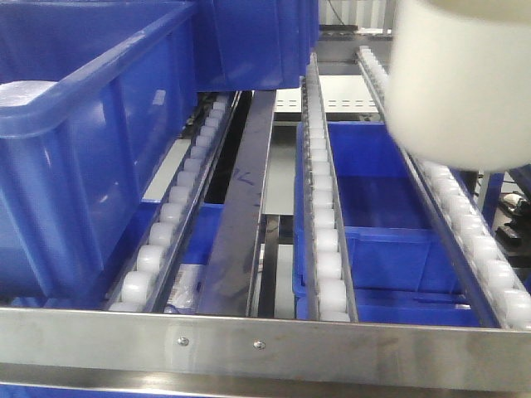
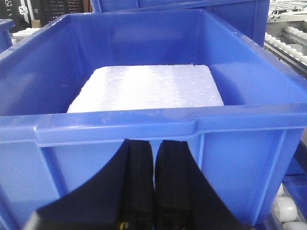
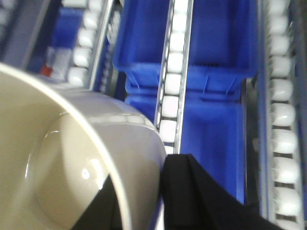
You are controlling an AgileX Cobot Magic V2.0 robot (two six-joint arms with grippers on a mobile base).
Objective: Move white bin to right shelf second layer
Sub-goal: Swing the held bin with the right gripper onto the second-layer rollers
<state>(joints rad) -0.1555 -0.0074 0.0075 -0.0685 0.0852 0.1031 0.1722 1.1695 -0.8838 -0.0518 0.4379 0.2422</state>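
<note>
Cream-white glossy plastic bin hangs pinched by its rim in the right end effector, above the steel roller-track shelf level at two o'clock, evidently for lowering. Left end effector pressed together, idle, facing a blue plastic crate.

Glossy cream plastic white bin, brushed steel front rail, grainy white foam slab.

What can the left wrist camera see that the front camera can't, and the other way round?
Only the left wrist view shows most of the white foam slab lying inside the blue crate, with the left fingers shut just in front of its wall. Only the front view shows the white bin held above the roller tracks and the steel front rail. Both show blue crates and white rollers.
</note>
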